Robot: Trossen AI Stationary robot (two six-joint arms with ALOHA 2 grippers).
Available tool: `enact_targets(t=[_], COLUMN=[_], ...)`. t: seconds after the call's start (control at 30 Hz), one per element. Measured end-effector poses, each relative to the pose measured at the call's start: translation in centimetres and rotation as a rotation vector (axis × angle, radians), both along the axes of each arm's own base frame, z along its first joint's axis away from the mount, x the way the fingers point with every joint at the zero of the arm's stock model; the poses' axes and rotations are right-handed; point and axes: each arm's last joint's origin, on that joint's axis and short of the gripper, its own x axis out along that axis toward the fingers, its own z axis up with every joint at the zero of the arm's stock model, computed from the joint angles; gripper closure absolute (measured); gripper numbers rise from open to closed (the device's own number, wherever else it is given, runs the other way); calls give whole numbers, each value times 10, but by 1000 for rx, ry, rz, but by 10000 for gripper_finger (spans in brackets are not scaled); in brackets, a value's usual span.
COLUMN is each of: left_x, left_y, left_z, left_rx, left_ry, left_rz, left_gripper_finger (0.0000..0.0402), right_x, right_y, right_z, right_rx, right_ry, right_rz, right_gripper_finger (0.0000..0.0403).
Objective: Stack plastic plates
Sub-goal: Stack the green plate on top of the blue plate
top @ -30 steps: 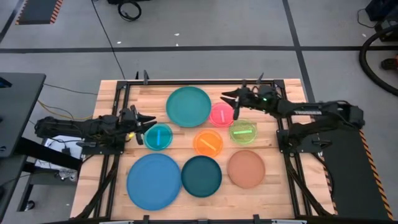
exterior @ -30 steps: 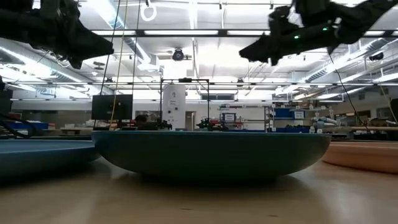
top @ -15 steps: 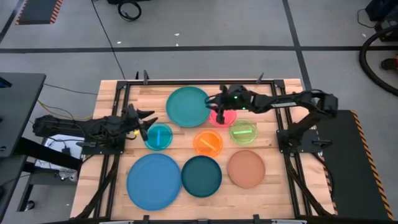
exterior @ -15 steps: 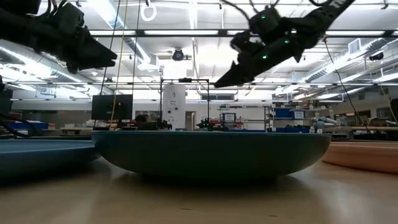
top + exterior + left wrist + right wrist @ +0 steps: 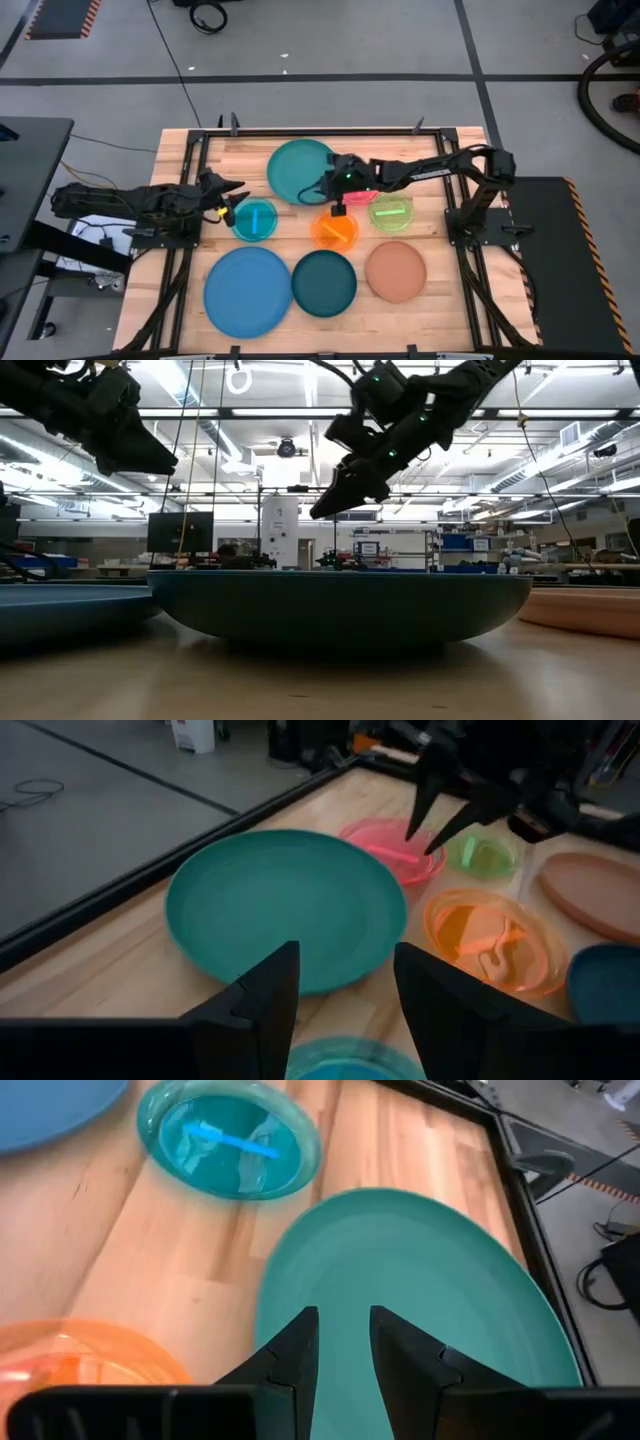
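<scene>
Overhead, both end effectors — left [image 5: 232, 197], right [image 5: 318, 192] — hang parted, empty.

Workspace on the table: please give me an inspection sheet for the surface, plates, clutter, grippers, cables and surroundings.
Surface: wooden table, black frame around it.
Job's things: eight plates lying separately, none stacked: large teal plate, large blue plate, dark teal plate, brown plate, pink plate, orange plate, green plate, cyan plate.
Clutter: nothing seen.
Grippers: left gripper open beside the cyan plate; right gripper open, above the large teal plate's edge; both empty.
Cables: cable on the floor.
Surroundings: grey floor, lab room behind.
</scene>
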Motion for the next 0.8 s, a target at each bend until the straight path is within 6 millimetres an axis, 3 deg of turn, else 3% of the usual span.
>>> enact_targets(t=[0.23, 0.43, 0.57, 0.8], left_x=[4, 9, 11, 12], left_y=[0, -1, -1, -1], left_z=[-5, -9, -8, -6], left_rx=[6, 9, 11, 7], left_ry=[54, 89, 74, 48], left_rz=[-2, 0, 0, 3], left_gripper_finger=[230, 230, 230, 230], right_x=[19, 20, 12, -17], right_y=[16, 15, -12, -87], right_z=[-8, -13, -2, 3], right_rx=[-117, -242, -161, 236], right_ry=[128, 200, 154, 54], right_rz=[17, -39, -172, -459], right_gripper_finger=[297, 272, 262, 272])
